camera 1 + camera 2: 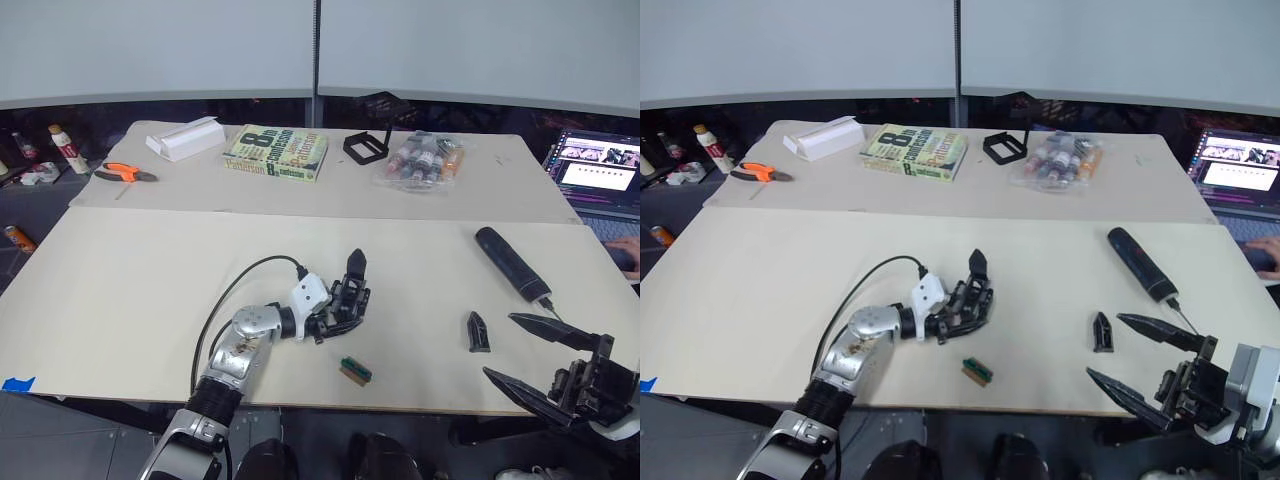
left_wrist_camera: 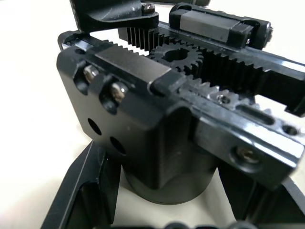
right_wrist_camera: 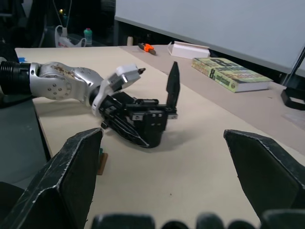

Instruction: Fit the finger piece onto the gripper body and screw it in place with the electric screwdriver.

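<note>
Gripper body (image 1: 345, 297), a black geared assembly with one upright pointed finger, standing near the front middle of the beige table (image 1: 130, 290); the left gripper (image 1: 330, 310) is closed around its round base, its fingers flanking the base on either side in the left wrist view. Finger piece (image 1: 478, 332), a small black wedge, lying on the table to the right of the gripper body and well apart from it. Electric screwdriver (image 1: 511, 264), a dark cylinder, lying beyond the finger piece with its bit end pointing toward the table's front right edge. Right gripper (image 1: 540, 365), at the front right corner just beside the screwdriver tip, jaws spread wide and empty. A small green-and-brown block (image 1: 355, 371) lies just in front of the gripper body. At the far side of the table: a white box (image 1: 185, 138), orange-handled pliers (image 1: 125, 173), a book (image 1: 276, 152), a black square frame (image 1: 365, 146) and a bag of small bottles (image 1: 423, 160). A laptop (image 1: 603, 172) sits at far right.
</note>
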Robot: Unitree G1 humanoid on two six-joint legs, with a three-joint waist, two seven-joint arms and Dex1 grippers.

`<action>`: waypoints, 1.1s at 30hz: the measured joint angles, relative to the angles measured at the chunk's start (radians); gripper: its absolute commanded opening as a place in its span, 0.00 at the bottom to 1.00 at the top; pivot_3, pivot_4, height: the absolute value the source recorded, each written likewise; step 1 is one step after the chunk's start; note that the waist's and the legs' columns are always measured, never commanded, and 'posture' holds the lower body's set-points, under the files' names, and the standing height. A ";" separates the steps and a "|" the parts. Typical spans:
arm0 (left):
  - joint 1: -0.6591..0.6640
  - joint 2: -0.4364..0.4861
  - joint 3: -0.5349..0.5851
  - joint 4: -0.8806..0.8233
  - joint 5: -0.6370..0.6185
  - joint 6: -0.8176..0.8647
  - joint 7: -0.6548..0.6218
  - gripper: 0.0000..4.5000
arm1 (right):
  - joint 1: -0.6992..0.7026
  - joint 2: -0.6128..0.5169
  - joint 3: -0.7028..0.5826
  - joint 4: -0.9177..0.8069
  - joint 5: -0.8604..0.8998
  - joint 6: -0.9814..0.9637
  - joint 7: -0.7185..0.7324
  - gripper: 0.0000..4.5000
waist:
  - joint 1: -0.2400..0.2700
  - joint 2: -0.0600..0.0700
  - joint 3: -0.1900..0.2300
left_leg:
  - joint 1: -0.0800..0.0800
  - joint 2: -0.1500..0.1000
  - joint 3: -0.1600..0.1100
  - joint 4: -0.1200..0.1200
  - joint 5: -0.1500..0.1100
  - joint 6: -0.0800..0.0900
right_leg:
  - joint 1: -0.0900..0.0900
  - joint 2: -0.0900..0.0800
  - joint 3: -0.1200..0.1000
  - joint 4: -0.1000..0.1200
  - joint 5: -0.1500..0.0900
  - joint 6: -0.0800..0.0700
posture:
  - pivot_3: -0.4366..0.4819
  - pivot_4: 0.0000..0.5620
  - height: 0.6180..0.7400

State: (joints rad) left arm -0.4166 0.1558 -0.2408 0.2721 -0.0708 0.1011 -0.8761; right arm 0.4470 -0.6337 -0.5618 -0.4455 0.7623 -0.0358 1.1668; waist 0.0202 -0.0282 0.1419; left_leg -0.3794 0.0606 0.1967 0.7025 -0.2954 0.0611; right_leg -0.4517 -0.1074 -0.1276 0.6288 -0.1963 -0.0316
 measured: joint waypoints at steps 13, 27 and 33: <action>-0.002 0.011 -0.022 -0.005 0.014 0.009 0.046 0.99 | 0.048 -0.054 0.002 -0.127 0.011 0.204 -0.155 1.00 | 0.008 0.003 -0.002 | 0.001 0.000 -0.001 0.001 -0.002 0.004 | 0.001 -0.001 -0.001 0.000 0.000 0.001 | 0.48 0.27 1.00; 0.128 0.316 0.130 -0.213 -0.263 0.059 -0.259 0.99 | -0.131 -0.378 -0.032 -0.225 0.206 1.006 -0.772 1.00 | -0.013 0.004 -0.002 | -0.003 0.001 -0.001 0.000 0.001 -0.002 | -0.003 0.000 0.000 0.001 0.000 0.000 | 0.48 0.27 1.00; 0.107 0.436 0.208 -0.321 -0.417 0.100 -0.426 0.99 | -0.401 -0.319 0.133 -0.102 0.263 1.326 -1.032 1.00 | -0.001 0.004 -0.002 | -0.007 -0.002 -0.001 0.001 0.003 -0.005 | -0.004 -0.001 0.001 0.000 0.000 0.000 | 0.48 0.27 1.00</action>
State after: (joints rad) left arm -0.3101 0.5919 -0.0323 -0.0488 -0.4877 0.2010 -1.3017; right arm 0.0461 -0.9529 -0.4289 -0.5476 1.0252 1.2904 0.1345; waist 0.0194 -0.0240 0.1396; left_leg -0.3861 0.0585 0.1952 0.7038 -0.2922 0.0562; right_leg -0.4558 -0.1080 -0.1270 0.6288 -0.1962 -0.0311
